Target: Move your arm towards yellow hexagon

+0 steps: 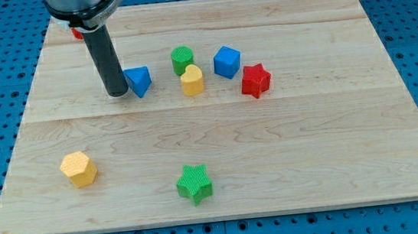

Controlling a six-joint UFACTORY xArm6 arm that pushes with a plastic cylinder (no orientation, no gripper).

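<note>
My tip (pixel 117 93) sits on the table (pixel 337 166), touching or just beside the blue triangular block (pixel 139 81) on its view-left side. No gripper here, just a bare rod, nothing held. Yellow hexagon (pixel 79 169) lies toward the view's bottom and slightly view-left of my tip, well apart, clear path between. Judgement: next move runs down-left, away from the blue block.

No readable text, labels or numbers anywhere.
</note>
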